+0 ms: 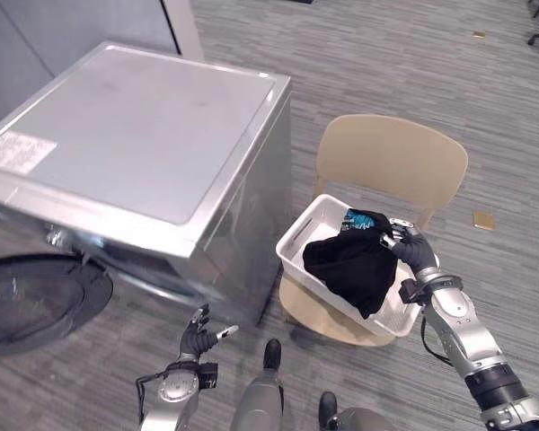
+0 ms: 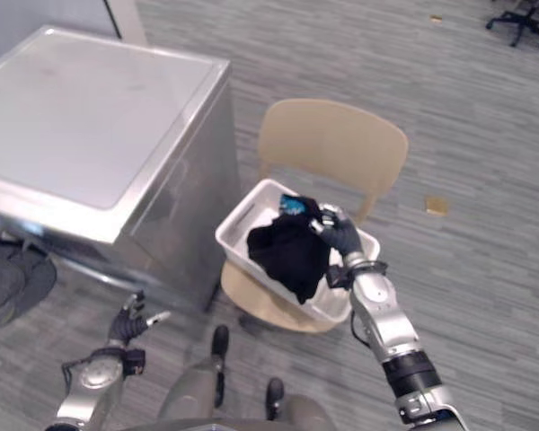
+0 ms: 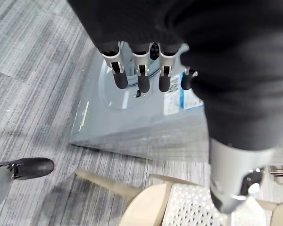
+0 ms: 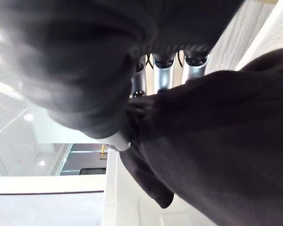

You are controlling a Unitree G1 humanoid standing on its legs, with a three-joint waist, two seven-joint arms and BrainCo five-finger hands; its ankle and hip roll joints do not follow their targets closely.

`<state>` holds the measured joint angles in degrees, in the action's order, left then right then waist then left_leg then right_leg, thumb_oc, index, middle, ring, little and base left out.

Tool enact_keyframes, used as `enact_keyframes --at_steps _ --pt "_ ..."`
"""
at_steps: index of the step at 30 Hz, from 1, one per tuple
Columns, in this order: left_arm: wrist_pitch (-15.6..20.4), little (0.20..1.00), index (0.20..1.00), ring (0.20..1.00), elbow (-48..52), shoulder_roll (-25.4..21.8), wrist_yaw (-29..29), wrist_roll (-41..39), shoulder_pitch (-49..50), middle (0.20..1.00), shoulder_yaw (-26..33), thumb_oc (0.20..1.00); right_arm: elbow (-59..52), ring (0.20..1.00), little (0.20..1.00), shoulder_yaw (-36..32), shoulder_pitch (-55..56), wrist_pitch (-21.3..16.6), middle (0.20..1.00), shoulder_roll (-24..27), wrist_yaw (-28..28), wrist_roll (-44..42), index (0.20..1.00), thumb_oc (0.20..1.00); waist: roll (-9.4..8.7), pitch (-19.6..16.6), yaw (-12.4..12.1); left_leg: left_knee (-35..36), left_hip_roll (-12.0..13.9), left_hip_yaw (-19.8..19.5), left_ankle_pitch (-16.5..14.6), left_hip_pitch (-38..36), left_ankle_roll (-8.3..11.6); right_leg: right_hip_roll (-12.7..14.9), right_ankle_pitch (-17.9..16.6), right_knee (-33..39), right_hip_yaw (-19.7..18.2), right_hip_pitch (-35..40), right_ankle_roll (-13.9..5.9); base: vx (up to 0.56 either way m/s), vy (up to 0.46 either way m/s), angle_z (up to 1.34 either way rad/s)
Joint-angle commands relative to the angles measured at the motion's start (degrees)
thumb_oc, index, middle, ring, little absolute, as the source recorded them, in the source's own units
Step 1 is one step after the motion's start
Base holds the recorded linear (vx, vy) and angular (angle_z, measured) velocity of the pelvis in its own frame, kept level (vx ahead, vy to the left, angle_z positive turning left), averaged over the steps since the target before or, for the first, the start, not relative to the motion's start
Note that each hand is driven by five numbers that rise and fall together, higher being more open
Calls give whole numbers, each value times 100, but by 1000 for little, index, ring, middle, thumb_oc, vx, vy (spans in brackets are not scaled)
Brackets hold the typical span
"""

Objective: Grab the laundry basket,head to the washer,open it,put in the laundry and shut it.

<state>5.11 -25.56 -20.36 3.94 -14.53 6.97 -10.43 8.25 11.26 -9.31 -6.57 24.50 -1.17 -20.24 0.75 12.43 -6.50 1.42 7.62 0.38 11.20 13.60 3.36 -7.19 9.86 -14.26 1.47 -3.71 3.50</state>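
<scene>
Low by the washer, the left hand is held loose. Black clothes in the basket are pinched by the right hand; lifting them into the washer should come next.

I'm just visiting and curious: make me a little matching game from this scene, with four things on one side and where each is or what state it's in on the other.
Things:
1. Laundry basket
2. Black garment
3. Washer door
4. Left hand

Places or states:
A. swung open, low beside the washer
B. fingers straight, holding nothing
C. resting on the seat of the tan chair
D. piled in the basket, with the right hand on it

Pairs: 1-C, 2-D, 3-A, 4-B
</scene>
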Motion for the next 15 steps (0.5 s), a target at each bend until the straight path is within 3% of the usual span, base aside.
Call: enact_keyframes --at_steps 1,6,8,9,10,15 --pt "359 1000 1000 1000 538 -175 -106 208 -483 1000 -175 1000 -608 200 200 -395 -150 -423 200 81 -149 -24 200 200 -365 -83 263 -152 -350 512 -440 318 48 414 334 631 220 574 -521 -297 5 98" --pt "521 1000 1000 1000 1086 -184 -145 384 -1139 1000 -763 1000 -1139 200 200 -251 -296 -505 200 122 -64 -195 200 200 -627 -250 616 -1388 -299 594 -1271 -138 1 834 -112 990 674 410 -588 -189 40 71" --pt "558 1000 1000 1000 1207 -118 -163 446 -1450 1000 -1085 1000 -1341 200 200 -153 -371 -501 200 81 16 -277 200 200 -628 -431 806 -1166 -222 705 -1514 -695 47 909 -237 1171 855 365 -647 -24 131 89" --pt "556 1000 1000 1000 1229 -74 -165 480 -1580 1000 -1210 1000 -1408 200 200 -97 -396 -495 200 51 18 -301 200 200 -583 -517 878 -985 -213 776 -1538 -930 68 897 -270 1250 917 360 -677 56 248 79" --pt "571 1000 1000 1000 1336 54 -83 644 -1897 1000 -1549 1000 -1596 200 200 42 -485 -553 200 -94 -12 -399 200 200 -492 -681 986 -320 -237 816 -1388 -1113 83 877 -379 1424 1016 380 -773 71 188 53" --pt "560 1000 1000 1000 1318 323 106 760 -2531 1000 -2029 1000 -1714 200 200 463 -871 -585 200 -354 -122 -458 200 200 -448 -816 1054 358 -381 769 -1255 -1376 44 916 -535 1547 994 406 -890 28 183 13"
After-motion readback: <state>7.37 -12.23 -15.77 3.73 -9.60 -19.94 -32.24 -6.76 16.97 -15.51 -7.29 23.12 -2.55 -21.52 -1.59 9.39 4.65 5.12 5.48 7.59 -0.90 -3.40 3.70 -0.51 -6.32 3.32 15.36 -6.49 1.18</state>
